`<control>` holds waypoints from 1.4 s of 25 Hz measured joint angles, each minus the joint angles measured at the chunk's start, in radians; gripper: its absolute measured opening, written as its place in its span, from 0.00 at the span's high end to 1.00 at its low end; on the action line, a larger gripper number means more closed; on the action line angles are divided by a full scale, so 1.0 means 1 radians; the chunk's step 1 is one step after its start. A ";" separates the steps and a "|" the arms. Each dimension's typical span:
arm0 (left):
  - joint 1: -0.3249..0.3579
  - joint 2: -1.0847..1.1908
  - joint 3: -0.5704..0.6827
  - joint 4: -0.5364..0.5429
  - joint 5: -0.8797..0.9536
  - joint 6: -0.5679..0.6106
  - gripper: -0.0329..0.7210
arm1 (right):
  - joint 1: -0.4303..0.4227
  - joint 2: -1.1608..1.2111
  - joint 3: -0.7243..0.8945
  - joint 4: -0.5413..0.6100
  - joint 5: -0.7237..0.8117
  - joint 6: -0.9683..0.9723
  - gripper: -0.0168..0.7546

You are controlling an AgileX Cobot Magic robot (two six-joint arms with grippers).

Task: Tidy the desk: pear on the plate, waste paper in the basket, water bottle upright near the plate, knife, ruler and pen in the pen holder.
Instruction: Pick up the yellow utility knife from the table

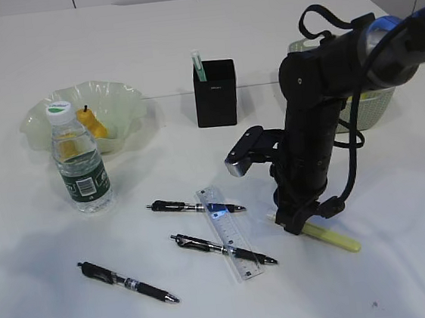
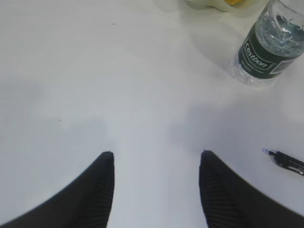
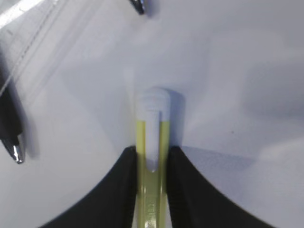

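On the near part of the counter point(image 1: 52, 297) the writing things are mostly unsorted. One black pen point(image 1: 127, 282) lies nearest on the left, a second black pen point(image 1: 222, 250) lies farther right and crosses the clear ruler point(image 1: 229, 233), and a third black pen point(image 1: 195, 206) lies just beyond, its tip end over the ruler's far end. None of these is in the pen holder yet, and no knife can be made out.

Right of the ruler, the right claw point(image 3: 152, 159) has its arm reaching down onto a yellow highlighter point(image 1: 329, 238) lying flat on the counter. The wrist view shows the barrel between the two fingers point(image 3: 124, 185), which sit tight against its sides with the white cap poking out beyond them; the claw is clenched on the highlighter, though it rests on the counter, so the lift looks not yet begun.

The left claw point(image 2: 156, 161) hangs released over bare counter on the left, grasping nothing, with the bottle to its far right.

Farther back, the bottle point(image 1: 78, 159) stands upright just in front of the plate point(image 1: 126, 100), and the pear point(image 1: 92, 124) sits in the plate, so both jobs look done. The black pen holder point(image 1: 215, 92) stands mid-counter with one green-tipped item in it. The basket point(image 1: 374, 108) is far right, half hidden by the arm; whether paper is inside cannot be told
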 joint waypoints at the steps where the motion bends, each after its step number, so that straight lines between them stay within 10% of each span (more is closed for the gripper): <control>1: 0.000 0.000 0.000 0.000 0.000 0.000 0.42 | 0.000 0.000 0.000 0.000 0.000 0.002 0.79; 35: 0.000 0.000 0.000 0.000 0.005 0.000 0.42 | 0.000 0.014 -0.186 0.012 0.007 0.262 0.82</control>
